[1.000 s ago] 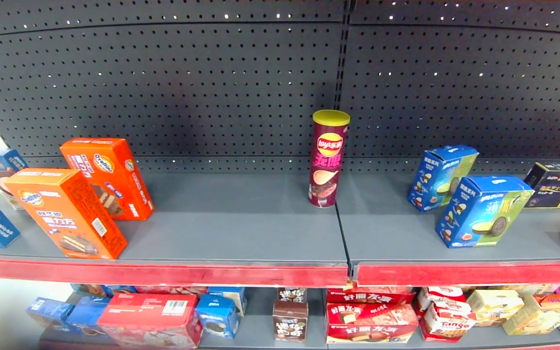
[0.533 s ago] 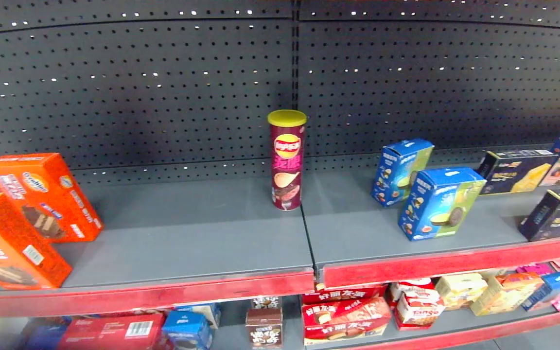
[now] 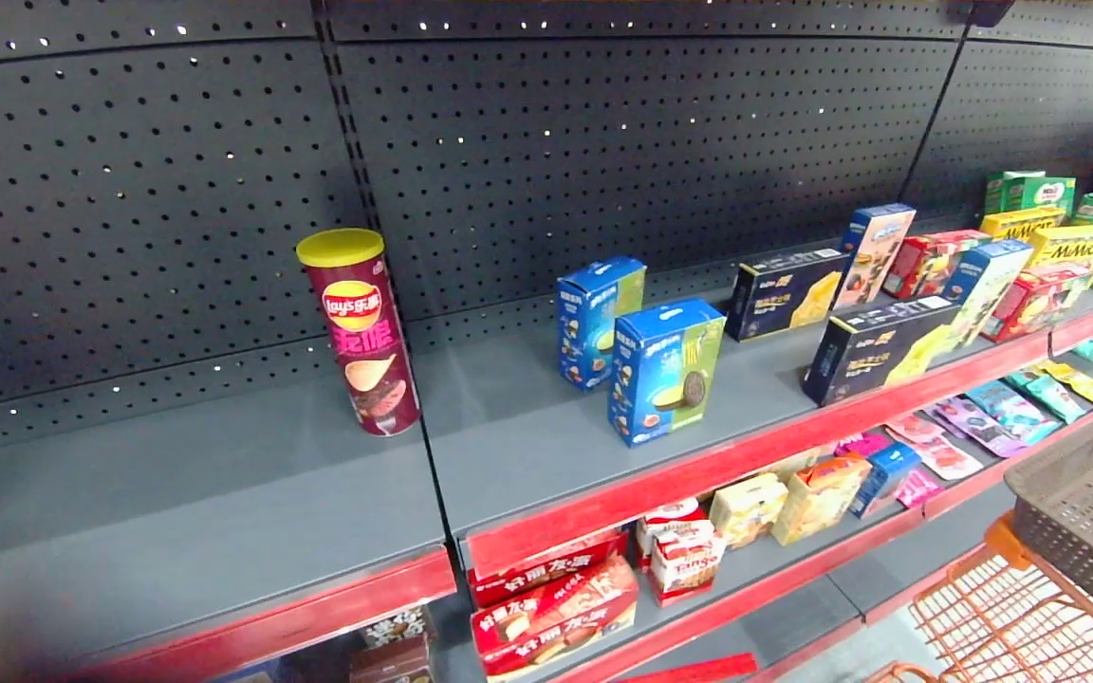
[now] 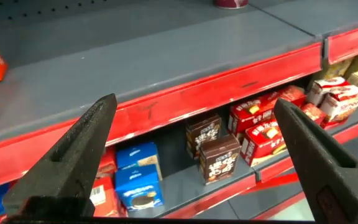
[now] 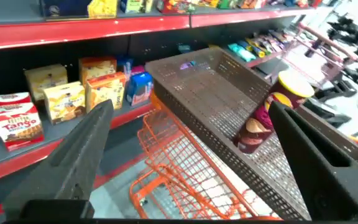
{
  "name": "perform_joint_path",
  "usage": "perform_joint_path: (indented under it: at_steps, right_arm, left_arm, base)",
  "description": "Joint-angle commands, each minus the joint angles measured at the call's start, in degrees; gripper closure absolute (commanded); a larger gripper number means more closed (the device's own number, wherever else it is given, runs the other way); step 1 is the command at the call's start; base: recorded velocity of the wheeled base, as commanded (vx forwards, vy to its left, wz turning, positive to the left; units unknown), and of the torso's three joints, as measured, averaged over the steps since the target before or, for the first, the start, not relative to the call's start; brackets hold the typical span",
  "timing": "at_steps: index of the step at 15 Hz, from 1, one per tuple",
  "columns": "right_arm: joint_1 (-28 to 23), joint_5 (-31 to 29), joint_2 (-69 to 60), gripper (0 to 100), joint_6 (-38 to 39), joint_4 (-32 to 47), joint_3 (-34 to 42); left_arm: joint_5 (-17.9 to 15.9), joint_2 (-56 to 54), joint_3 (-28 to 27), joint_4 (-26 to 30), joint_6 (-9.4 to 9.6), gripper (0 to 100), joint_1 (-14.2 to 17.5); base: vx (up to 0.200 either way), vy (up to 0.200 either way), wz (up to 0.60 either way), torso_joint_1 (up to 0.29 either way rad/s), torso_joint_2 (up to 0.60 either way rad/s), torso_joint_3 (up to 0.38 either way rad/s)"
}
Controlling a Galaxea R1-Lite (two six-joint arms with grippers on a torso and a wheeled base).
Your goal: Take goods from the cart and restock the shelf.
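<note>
Maroon chip can [image 3: 360, 332], yellow lid [image 3: 340, 247], upright on shelf [image 3: 176, 493], left hand [image 4: 194, 106] and right hand [image 5: 190, 107] spread apart

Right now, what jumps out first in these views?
A lone maroon chip can with a yellow lid stands upright on a bare stretch of the grey shelf, blue boxes to its right. In the right wrist view a second can sits tilted in the brown basket atop the orange cart. The left gripper and right gripper are both open, fingers wide apart, holding nothing.
</note>
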Motion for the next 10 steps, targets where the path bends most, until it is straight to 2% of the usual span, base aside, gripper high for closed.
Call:
perform_joint_path:
  at_steps: [1,9,10]
  right_arm:
    - [0.23,-0.29,-0.69,0,-0.1,-0.01,0.4]
    - [0.4,-0.2,-0.69,0,-0.1,-0.1,0.31]
    - [0.66,-0.11,-0.69,0,-0.1,-0.19,0.23]
  left_arm:
    - [0.03,0.0,-0.02,0.0,-0.01,0,0.01]
    - [0.03,0.0,-0.02,0.0,-0.01,0,0.01]
    - [0.12,0.0,-0.02,0.0,-0.01,0,0.01]
  base:
    - [0.0,0.0,0.0,0.0,0.0,0.0]
    - [0.0,0.0,-0.6,0.002,0.0,0.001]
    - [0.0,0.0,0.0,0.0,0.0,0.0]
